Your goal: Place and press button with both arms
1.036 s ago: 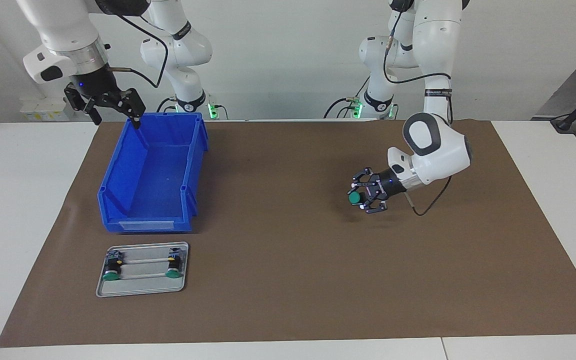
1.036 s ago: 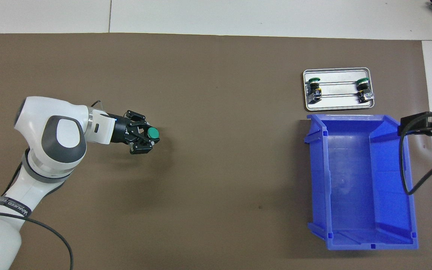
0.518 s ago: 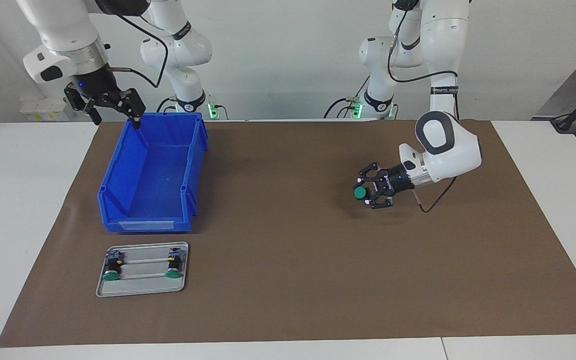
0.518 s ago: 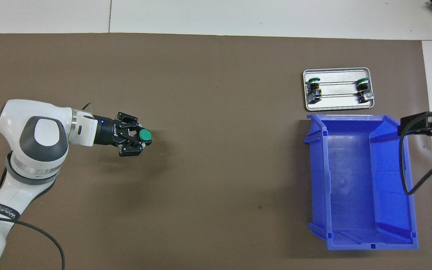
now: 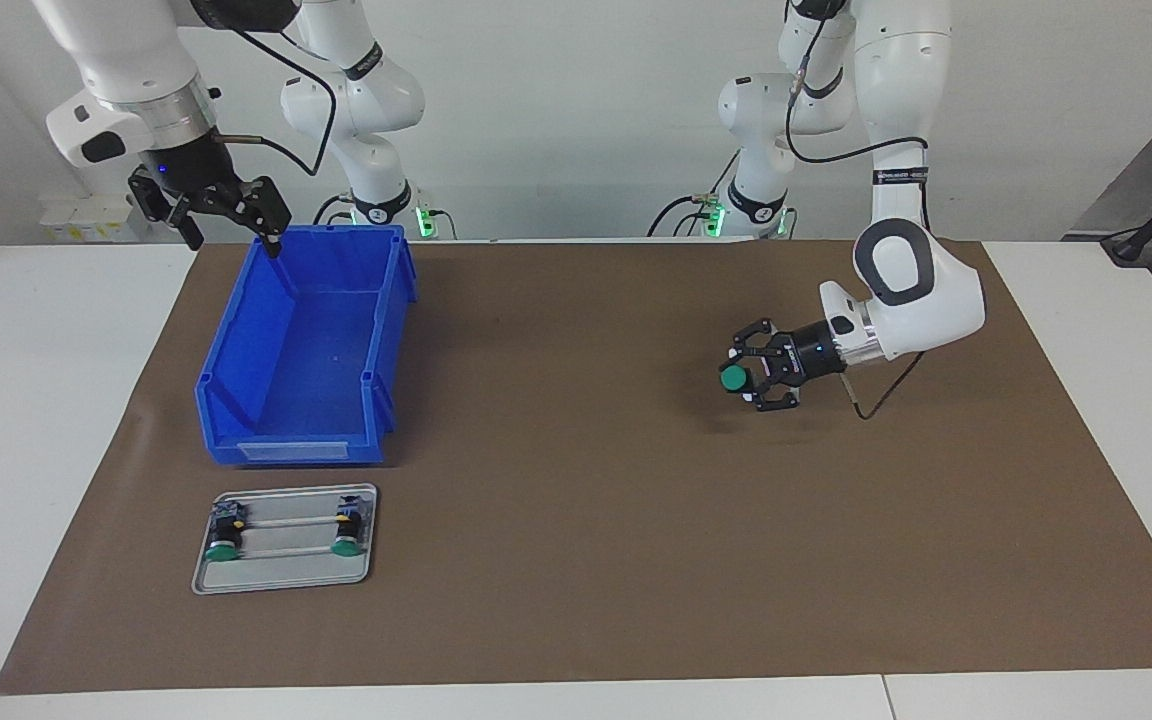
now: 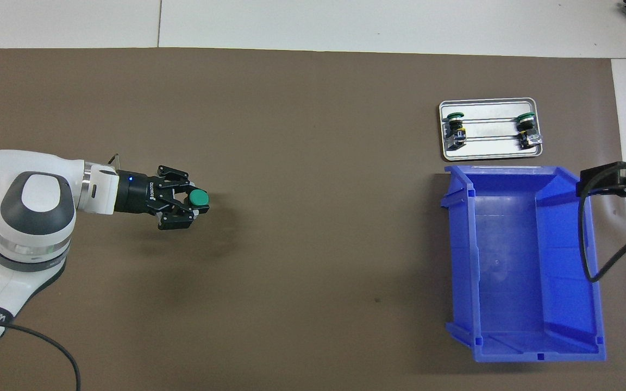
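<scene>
My left gripper (image 5: 744,379) (image 6: 193,200) is shut on a green-capped button (image 5: 733,379) (image 6: 200,197), held above the brown mat toward the left arm's end of the table, tilted with the cap pointing up and toward the right arm's end. Two more buttons (image 5: 224,540) (image 5: 345,535) (image 6: 455,126) (image 6: 527,128) lie on the metal tray. My right gripper (image 5: 231,228) hangs open over the blue bin's end nearest the tray; in the overhead view only part of the right gripper (image 6: 620,181) shows at the edge.
The blue bin (image 5: 376,330) (image 6: 457,260) stands toward the right arm's end of the mat. The metal tray (image 5: 281,583) (image 6: 487,156) lies beside it, farther from the robots. A brown mat (image 5: 576,560) (image 6: 302,108) covers the table's middle.
The left arm has drawn the button back toward its own end of the table, a little higher and nearer the robots. The right arm has not moved.
</scene>
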Controlling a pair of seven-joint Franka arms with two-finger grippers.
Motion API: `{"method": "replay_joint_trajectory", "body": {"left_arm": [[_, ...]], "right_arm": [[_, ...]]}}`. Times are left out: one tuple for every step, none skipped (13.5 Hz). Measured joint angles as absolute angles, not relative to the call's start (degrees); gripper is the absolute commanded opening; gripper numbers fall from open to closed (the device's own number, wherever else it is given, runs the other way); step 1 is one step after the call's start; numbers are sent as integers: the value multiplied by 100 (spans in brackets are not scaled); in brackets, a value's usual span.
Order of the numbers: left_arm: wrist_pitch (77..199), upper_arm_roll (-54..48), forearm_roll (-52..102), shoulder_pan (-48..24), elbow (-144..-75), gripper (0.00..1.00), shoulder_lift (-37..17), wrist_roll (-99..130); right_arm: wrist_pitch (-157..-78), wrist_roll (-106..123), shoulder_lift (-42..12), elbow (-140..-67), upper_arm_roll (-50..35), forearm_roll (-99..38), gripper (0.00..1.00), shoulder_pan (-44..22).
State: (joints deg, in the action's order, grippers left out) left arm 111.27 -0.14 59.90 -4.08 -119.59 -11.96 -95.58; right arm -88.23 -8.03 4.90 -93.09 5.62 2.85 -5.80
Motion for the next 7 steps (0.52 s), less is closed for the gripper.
{"method": "replay_joint_trajectory", "body": {"left_arm": [[11127, -21, 5991, -409, -11962, 11, -1196, -9576], [11131, -23, 5991, -410, -11966, 11, -1196, -9641], [11132, -23, 5991, -410, -11982, 10, -1196, -9783], [11133, -23, 5992, -410, -12031, 10, -1193, -9962], [11140, -23, 6045, -410, -12112, 11, -1190, -10163], [11154, -23, 6264, -410, -12231, 11, -1189, -10425], [11169, -24, 6624, -414, -12378, 11, -1189, -10777]], "right_arm": [[-8823, -803, 490, -9309, 562, 285, 100, -580], [-8823, -803, 490, -9309, 562, 285, 100, -580], [-8823, -803, 490, -9309, 562, 285, 100, -580], [-8823, -803, 490, -9309, 562, 285, 100, -580], [-8823, -803, 490, -9309, 562, 285, 100, -580], [-8823, -803, 490, -9309, 562, 285, 100, -580], [-8823, -803, 490, -9309, 562, 285, 100, -580]]}}
